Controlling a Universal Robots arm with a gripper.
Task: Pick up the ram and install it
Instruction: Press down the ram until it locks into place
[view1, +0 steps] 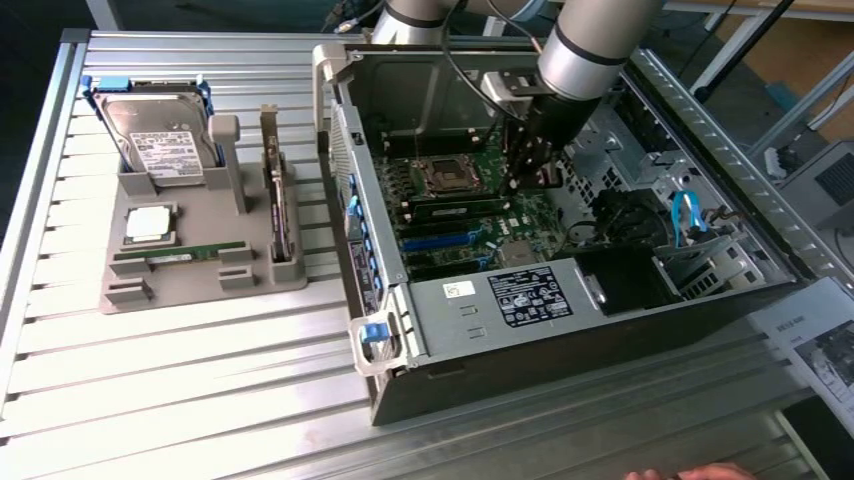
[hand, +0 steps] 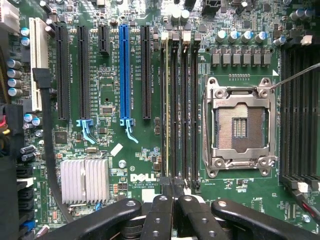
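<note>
Gripper over motherboard DIMM slots, jaws together.

Nearest, gripper (hand: 170, 192) has its fingers pressed together on the end of the ram (hand: 165, 105), which stands edge-on in a memory slot, long axis running straight away from the jaws. Beyond, empty CPU socket (hand: 241, 125) inside the open PC case (view1: 561, 300); grey parts tray (view1: 200, 270) on exterior view's left holds hard drive (view1: 158, 140).

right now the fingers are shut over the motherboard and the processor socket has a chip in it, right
Not quite: the processor socket is empty, and the wrist view shows its bare contacts inside the open metal frame. The rest holds: the fingers are shut over the motherboard.
</note>
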